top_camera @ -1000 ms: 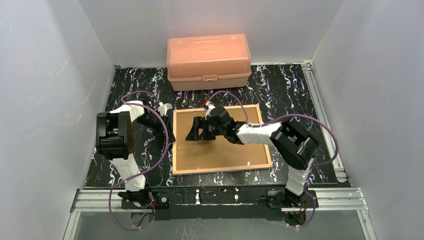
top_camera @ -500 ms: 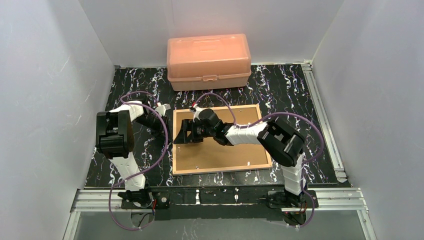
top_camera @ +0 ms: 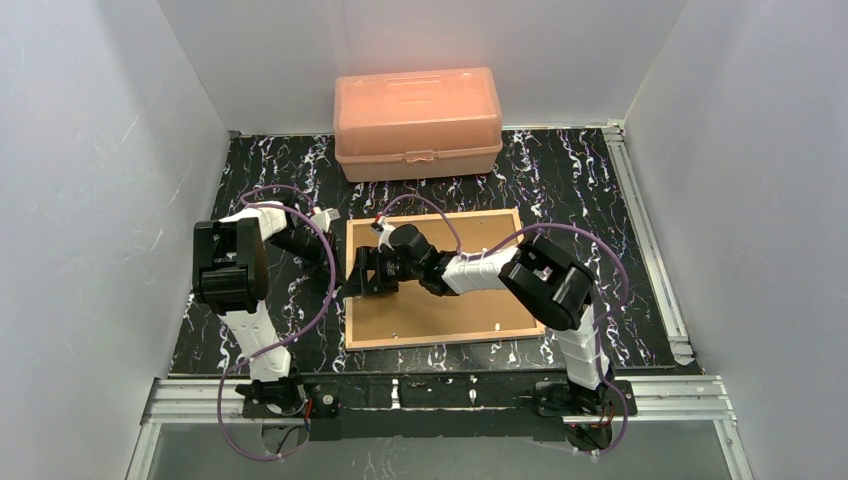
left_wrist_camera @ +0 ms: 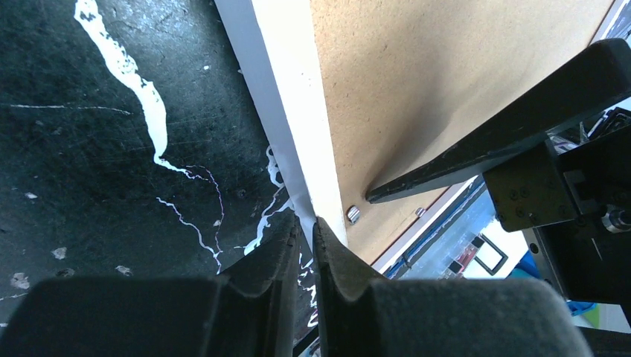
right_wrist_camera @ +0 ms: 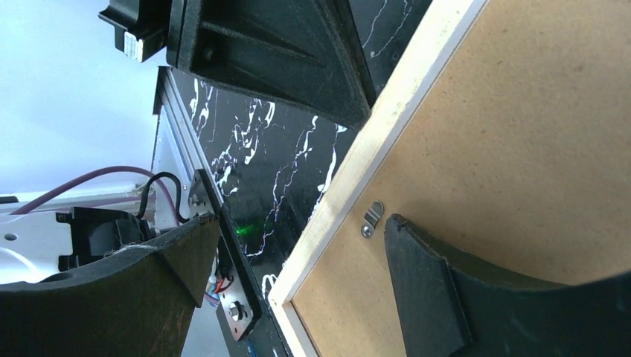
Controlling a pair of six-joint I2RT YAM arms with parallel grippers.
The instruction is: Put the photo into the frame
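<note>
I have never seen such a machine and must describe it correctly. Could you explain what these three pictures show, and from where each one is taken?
These are two robot arms bolted at the near edge of a black marbled table. One picture looks down from above. The other two come from a small camera on each wrist, so each shows that arm's own fingers. On the table lies the frame, back side up, with a brown backing board in it. An orange box stands behind. The left gripper is shut against the outer side of the frame's left rail. The right gripper is open, with one finger on or just above the board, beside a small metal tab. The photo is not visible.
</note>
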